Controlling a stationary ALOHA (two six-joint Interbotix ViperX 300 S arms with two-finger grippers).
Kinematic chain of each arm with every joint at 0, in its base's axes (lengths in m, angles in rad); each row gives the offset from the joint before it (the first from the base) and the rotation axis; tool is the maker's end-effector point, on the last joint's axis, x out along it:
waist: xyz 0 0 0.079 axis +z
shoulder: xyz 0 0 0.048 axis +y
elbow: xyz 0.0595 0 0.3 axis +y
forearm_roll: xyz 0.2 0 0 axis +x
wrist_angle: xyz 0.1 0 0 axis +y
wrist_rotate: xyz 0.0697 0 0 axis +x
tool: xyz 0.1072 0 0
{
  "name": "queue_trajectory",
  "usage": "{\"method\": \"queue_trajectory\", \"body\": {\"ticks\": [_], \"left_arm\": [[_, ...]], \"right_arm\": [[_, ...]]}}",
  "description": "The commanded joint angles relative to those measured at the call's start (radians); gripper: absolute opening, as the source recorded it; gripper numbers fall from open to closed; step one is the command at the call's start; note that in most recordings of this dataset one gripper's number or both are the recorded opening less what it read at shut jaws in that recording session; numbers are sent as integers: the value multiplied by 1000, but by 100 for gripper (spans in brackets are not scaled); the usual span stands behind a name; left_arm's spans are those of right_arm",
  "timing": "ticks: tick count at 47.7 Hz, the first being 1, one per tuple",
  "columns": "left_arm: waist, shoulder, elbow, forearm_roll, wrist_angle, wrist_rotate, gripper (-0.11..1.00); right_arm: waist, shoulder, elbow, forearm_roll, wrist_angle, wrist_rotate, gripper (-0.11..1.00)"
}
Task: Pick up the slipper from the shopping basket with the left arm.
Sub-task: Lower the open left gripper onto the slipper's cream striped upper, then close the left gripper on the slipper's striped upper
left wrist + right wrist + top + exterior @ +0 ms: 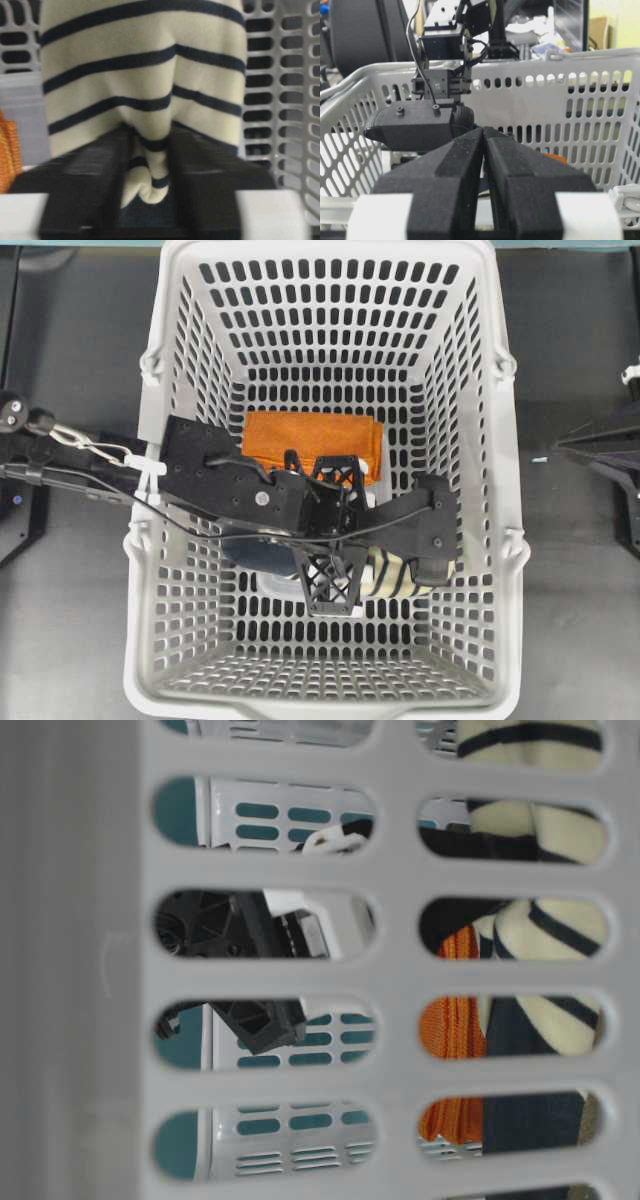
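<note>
The slipper hung inside the shopping basket, its cream, navy-striped upper pinched into a fold between the two black fingers of the left pincer. In the left wrist view the fabric bunched into the narrow gap between those fingers, which were closed tight on it, and the striped upper filled most of the picture above them. From overhead, the slipper showed only in part beneath the left arm, cream stripes on one side and dark navy on the other, in the middle of the basket's lower half. Whether it touched the basket floor could not be told. Through the slots of the near wall in the table-level view, the striped upper and a dark navy part ran nearly upright.

A folded orange cloth lay on the basket floor just behind the slipper, partly under the arm. The left arm reached over the basket's left rim, a thin black cable trailing along it and white ties near the rim.

The right pincer sat outside the basket, its fingers pressed together with nothing between them, pointed at the basket's slotted wall. The right arm rested over the dark worktop at the right edge of the overhead view.
</note>
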Motion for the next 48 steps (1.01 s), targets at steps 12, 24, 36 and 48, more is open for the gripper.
{"method": "queue_trajectory", "body": {"ticks": [12,24,36,48], "left_arm": [[-3,-103,-193,5,207,2,6],[3,-109,-465,5,476,6,6],[25,-48,-686,6,615,6,6],[41,-23,-719,6,667,-8,6]], "right_arm": [[2,8,-8,6,-5,0,-2],[5,8,-8,6,2,2,-2],[5,5,-8,6,8,2,-2],[9,-2,-8,6,9,2,-2]]}}
